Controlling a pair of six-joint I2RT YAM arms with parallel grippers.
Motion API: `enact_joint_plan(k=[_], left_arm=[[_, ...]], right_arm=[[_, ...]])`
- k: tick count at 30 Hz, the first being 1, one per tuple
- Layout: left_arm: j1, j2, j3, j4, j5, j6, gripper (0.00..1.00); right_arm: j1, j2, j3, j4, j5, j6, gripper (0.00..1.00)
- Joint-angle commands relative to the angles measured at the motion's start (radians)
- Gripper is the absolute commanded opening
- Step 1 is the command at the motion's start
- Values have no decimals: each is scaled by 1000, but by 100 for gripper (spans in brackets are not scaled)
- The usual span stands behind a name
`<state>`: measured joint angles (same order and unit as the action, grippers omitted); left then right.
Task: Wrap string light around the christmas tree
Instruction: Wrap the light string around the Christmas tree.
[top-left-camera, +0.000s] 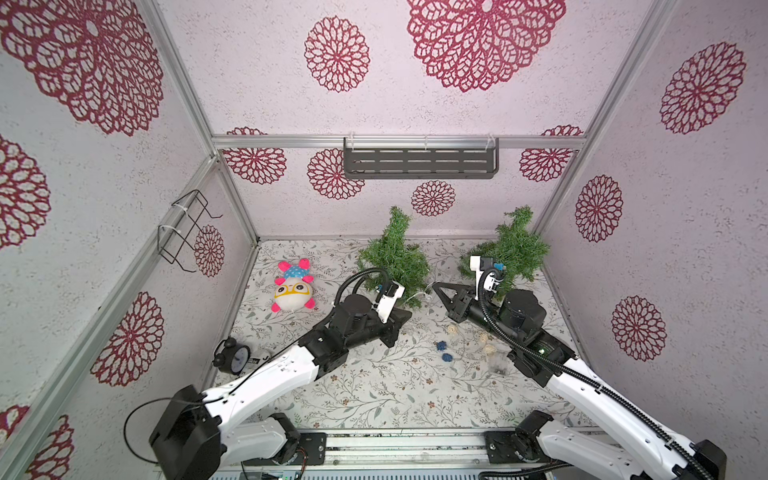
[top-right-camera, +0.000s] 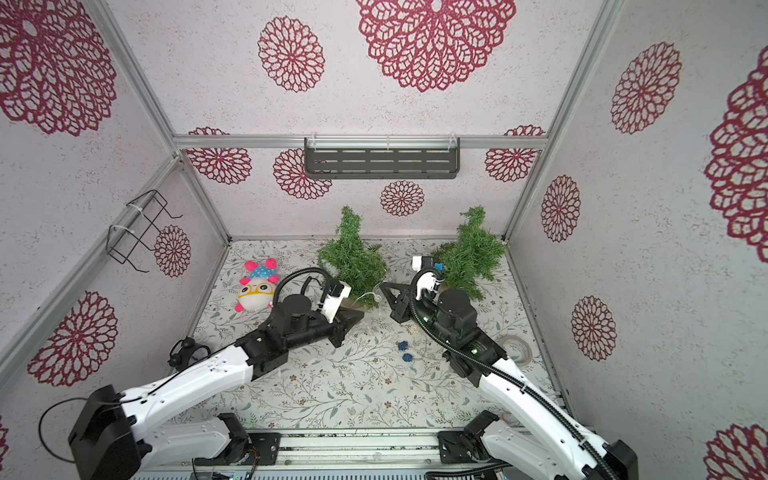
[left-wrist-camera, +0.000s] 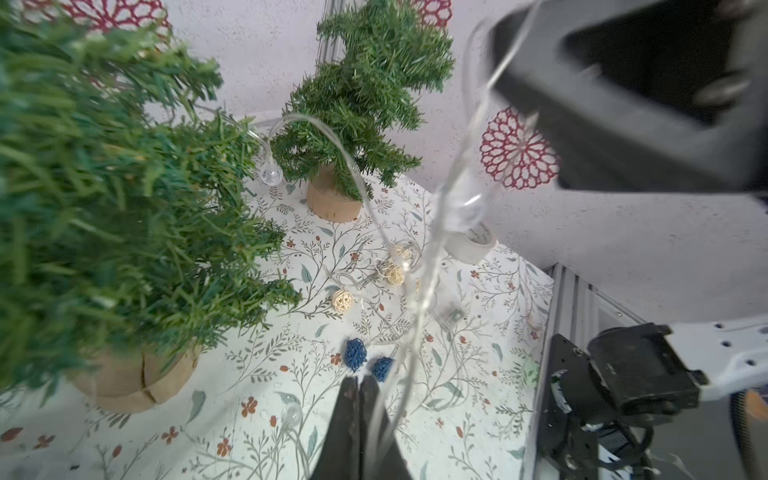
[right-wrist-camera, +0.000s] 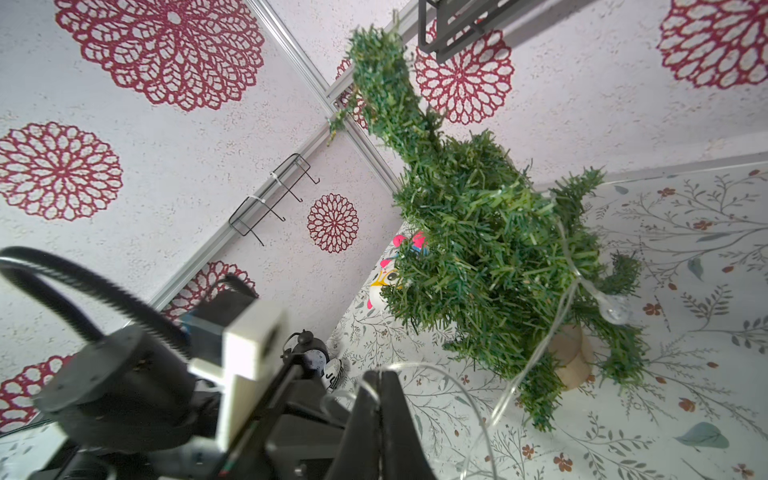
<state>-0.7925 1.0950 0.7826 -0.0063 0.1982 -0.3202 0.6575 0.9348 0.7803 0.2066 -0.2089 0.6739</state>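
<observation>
The christmas tree (top-left-camera: 395, 253) (top-right-camera: 351, 257) stands on a wooden stump at the back middle, and fills the near side of the left wrist view (left-wrist-camera: 104, 208). The string light's clear wire (right-wrist-camera: 565, 249) lies over its lower branches with a clear bulb (right-wrist-camera: 615, 309) hanging from it. A short span of the string light (top-left-camera: 419, 296) (top-right-camera: 370, 296) runs between my two grippers just in front of the tree. My left gripper (top-left-camera: 407, 313) (left-wrist-camera: 359, 384) is shut with the wire running in at its jaws. My right gripper (top-left-camera: 435, 285) (right-wrist-camera: 379, 374) pinches the wire at its tip.
A second small tree (top-left-camera: 515, 249) stands at the back right. The rest of the string lies on the floral mat, with wicker balls (top-left-camera: 484, 338) and blue balls (top-left-camera: 441, 345). A tape roll (top-right-camera: 517, 349), plush toy (top-left-camera: 293, 286) and alarm clock (top-left-camera: 232, 355) also sit on the mat.
</observation>
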Motion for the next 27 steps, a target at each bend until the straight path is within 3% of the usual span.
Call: enact_joint_plan(k=[1,3,5,8,11,13,16,21,27], left_arm=[[-5,-137,-37,-226,-35,-64,0],[-4,-237,-46,-306,-100,-78,0],[2,-324,-27,-408,-182,-80,0],[54,-396,23,-540,-268,-80,0],[159,-406,75,-647,-259,-86,0],[220,-407,91,-680,-219,-90,0],[289,-393,73,-651,-132,-113,0],[306,-324,35,-579,-48,-156,0],[309,-300,10,-541,-33,-164,0]], right_arm=[[5,29,-13,29,19,-9,32],[2,36,-31,-13,66,-23,45],[-11,29,-46,-53,121,-42,49],[-56,28,-70,-63,98,-51,57],[-85,43,-82,-45,-5,-55,70],[-85,55,-77,-51,-17,-66,74],[-93,72,-69,-87,63,-92,71],[-120,137,-1,-62,102,-102,55],[-118,282,73,39,76,59,51]])
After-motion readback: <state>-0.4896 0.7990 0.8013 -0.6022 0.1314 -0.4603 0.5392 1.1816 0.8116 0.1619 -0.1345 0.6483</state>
